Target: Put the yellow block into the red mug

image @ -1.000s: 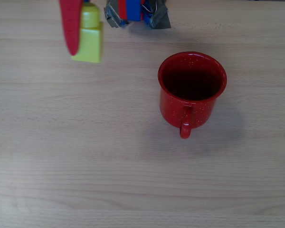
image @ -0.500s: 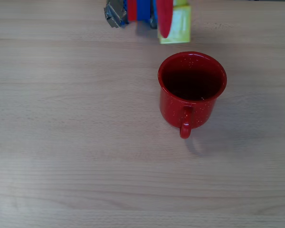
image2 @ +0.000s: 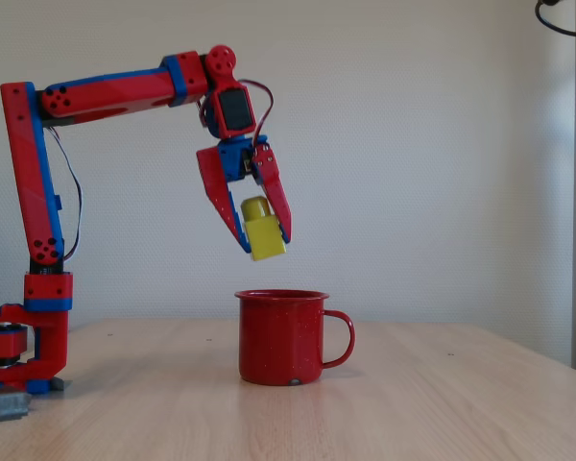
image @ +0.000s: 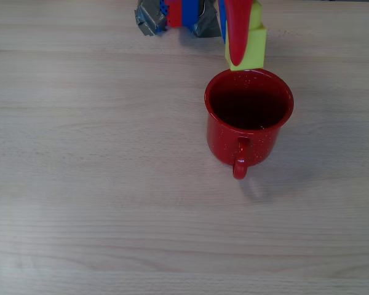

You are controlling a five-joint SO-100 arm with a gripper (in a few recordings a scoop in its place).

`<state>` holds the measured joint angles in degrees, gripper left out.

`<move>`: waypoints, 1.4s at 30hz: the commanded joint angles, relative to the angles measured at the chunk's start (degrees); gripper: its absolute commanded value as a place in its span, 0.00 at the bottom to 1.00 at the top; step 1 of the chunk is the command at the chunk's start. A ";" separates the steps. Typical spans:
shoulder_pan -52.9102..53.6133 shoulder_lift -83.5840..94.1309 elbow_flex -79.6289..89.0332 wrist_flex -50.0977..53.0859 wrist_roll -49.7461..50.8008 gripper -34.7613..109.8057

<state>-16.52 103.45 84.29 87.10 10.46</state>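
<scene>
Yellow-green plastic brick point(image2: 262, 233) with one round stud, clamped tilted between red gripper point(image2: 266, 238) fingers, hanging above glossy red speckled mug point(image2: 280, 338), upright on pale wooden table point(image: 111, 184)

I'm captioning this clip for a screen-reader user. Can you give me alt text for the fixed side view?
A red and blue robot arm holds the yellow block in its gripper, in the air above the red mug, clear of its rim. The mug stands upright on a light wooden table, handle pointing right, before a plain pale wall.
</scene>
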 commanded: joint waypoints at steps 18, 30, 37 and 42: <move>-1.14 3.16 11.95 -14.06 0.53 0.24; -1.32 2.64 12.48 -15.56 -0.09 0.37; -1.14 2.64 13.01 -15.21 -1.32 0.46; -1.14 2.72 12.57 -15.12 -1.76 0.48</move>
<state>-16.26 103.62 97.73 72.07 8.79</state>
